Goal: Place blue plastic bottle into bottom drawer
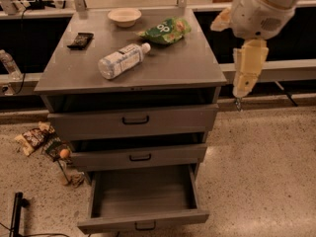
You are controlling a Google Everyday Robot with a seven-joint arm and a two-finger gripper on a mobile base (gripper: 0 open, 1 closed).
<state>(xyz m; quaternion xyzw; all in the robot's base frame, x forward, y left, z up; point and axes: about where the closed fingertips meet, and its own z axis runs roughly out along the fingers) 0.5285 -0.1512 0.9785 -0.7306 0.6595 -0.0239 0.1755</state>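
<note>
The blue plastic bottle (123, 59), clear with a white cap and pale label, lies on its side in the middle of the grey cabinet top (197, 68). The bottom drawer (143, 222) is pulled open, and its box shows nothing inside. My gripper (240, 95) hangs pointing down just off the cabinet's right edge, well above the height of the top. It is well to the right of the bottle and holds nothing that I can see.
A green snack bag (164, 30), a white bowl (124, 16) and a small black object (80, 39) lie at the back of the top. The two upper drawers (136, 120) stand slightly ajar. Snack wrappers (32, 138) litter the floor at left. A small clear bottle (10, 65) stands far left.
</note>
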